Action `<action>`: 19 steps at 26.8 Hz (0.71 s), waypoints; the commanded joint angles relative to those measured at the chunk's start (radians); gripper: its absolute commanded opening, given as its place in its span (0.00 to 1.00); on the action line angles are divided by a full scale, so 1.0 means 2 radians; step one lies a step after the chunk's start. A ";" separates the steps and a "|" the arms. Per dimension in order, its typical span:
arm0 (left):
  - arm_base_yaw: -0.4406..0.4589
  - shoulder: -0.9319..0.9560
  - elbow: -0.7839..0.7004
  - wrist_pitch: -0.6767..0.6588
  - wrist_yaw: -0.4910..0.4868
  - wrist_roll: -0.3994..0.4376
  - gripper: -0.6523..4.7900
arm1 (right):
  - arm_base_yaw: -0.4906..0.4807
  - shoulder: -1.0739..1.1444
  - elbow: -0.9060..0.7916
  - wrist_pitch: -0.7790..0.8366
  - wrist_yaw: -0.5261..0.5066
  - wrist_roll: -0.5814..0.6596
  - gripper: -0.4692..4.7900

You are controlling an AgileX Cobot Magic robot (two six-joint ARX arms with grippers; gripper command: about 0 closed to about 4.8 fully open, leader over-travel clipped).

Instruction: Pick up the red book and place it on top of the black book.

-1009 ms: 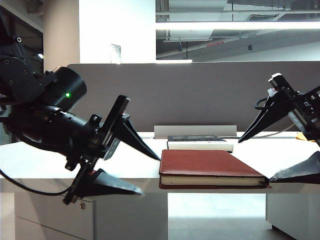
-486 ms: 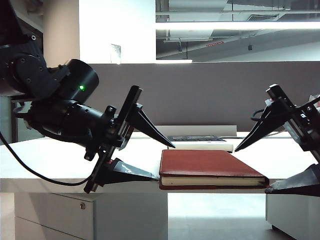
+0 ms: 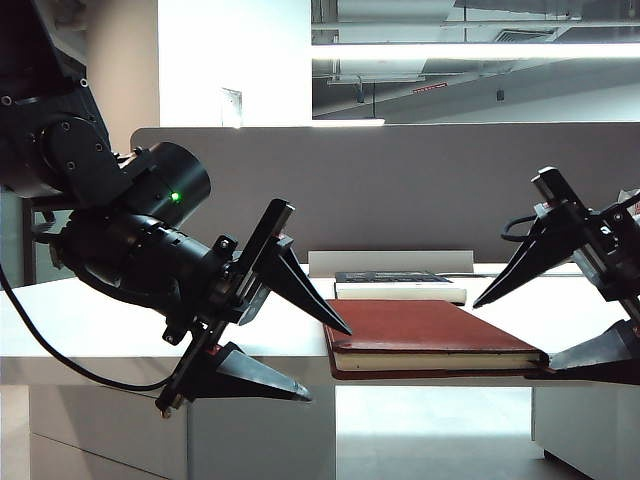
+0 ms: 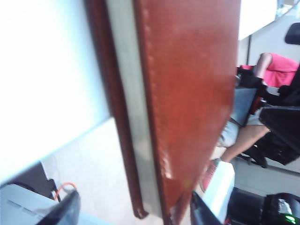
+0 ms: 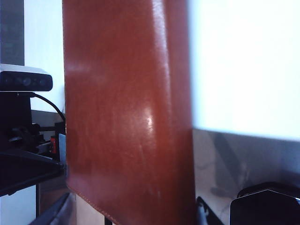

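From the exterior view I've got the red book lying flat at the front edge of the white table, its near edge overhanging the lip, cream pages facing me. The black book sits just behind it, at twelve o'clock from the red one, flat on the table, apart from both grippers.

The left gripper comes in from nine o'clock, arm slanting down from the upper left, wrist rolled so one finger rides above and one below. Its fingers are spread wide: the upper tip is at the red book's left edge, right against the cover corner as far as I can tell, the lower one hangs below table level, short of the book.

The right gripper mirrors it from three o'clock, fingers apart, upper tip above the cover, lower tip at the book's right bottom corner; I can't tell whether it touches.

The left wrist view gives me what the exterior hides: the stitched cover edge and page block of the red book up close, filling the gap between the finger tips, with a seated person beyond. The right wrist view shows the glossy cover between its fingers, and a camera on a stand past the table.
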 commanded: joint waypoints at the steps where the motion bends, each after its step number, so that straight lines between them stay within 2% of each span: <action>1: 0.000 0.000 0.002 0.012 -0.003 0.006 0.67 | 0.000 -0.002 0.003 0.016 -0.001 0.000 0.72; 7: -0.001 0.011 0.002 0.045 0.003 -0.027 0.67 | 0.001 0.003 0.012 0.017 -0.002 0.007 0.72; 19: -0.012 0.028 0.021 0.054 0.006 -0.039 0.67 | 0.002 0.034 0.014 0.019 -0.014 0.010 0.72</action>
